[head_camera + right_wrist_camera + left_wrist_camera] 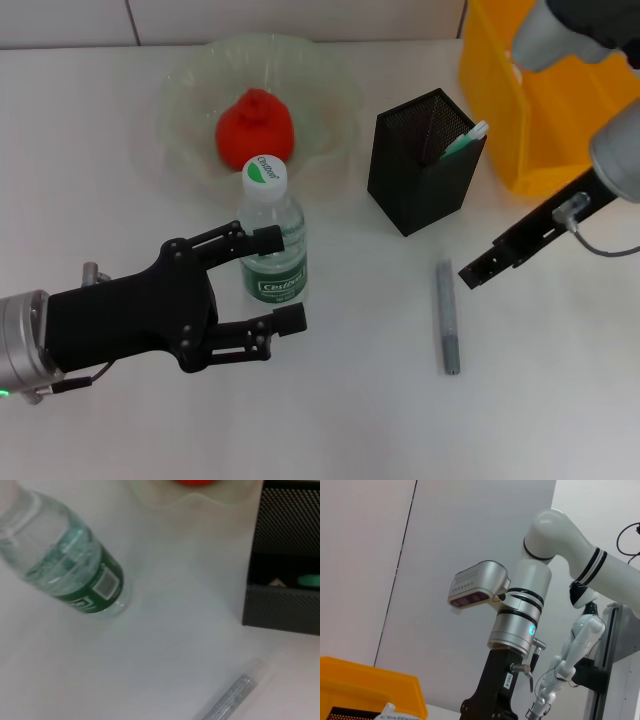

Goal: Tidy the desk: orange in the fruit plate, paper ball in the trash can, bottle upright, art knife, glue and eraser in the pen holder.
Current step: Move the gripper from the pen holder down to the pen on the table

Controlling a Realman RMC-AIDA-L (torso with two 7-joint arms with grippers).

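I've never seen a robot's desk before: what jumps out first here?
The red orange glows in the pale-green fruit plate at the back. In front of it the bottle stands upright, with the black left pincer open beside it. The grey art knife lies on the table, near the right pincer.

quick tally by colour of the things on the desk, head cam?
Red-orange: 1, the orange
Pale green: 1, the fruit plate
Yellow: 1, the trash can
Black: 1, the pen holder
Clear with green label: 1, the bottle
Mint green: 1, the glue
Grey: 1, the art knife
Total: 7
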